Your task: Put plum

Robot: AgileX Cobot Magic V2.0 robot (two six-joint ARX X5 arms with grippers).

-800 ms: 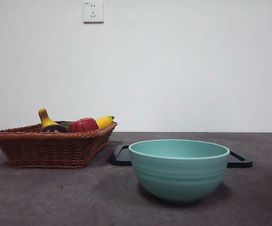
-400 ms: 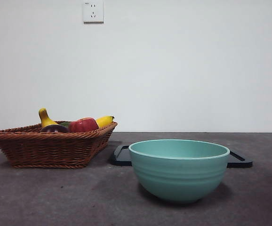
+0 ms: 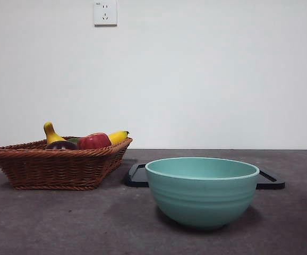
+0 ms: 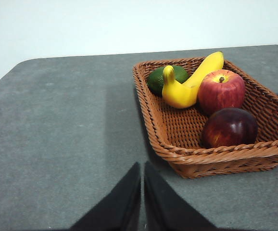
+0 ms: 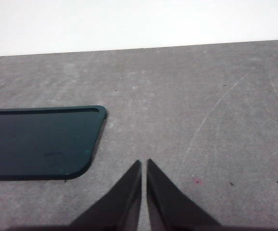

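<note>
Table [image 3: 47, 223] carries a teal bowl [image 3: 202, 194], with a dark tray [image 5: 38, 142] behind it and a wicker basket [image 4: 177, 132] holding banana [image 4: 192, 84], apple [image 4: 221, 90], avocado [image 4: 159, 78] and plum [image 4: 229, 127]. Both my grippers, left [image 4: 142, 166] and right [image 5: 144, 163], are clenched, empty; the plum lies in the basket corner nearest my left one, basket wall between.

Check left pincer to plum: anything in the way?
Only the wicker basket wall: its near rim stands between the shut left pincer and the plum, which lies inside beside the red apple. From above, nothing covers it.
</note>
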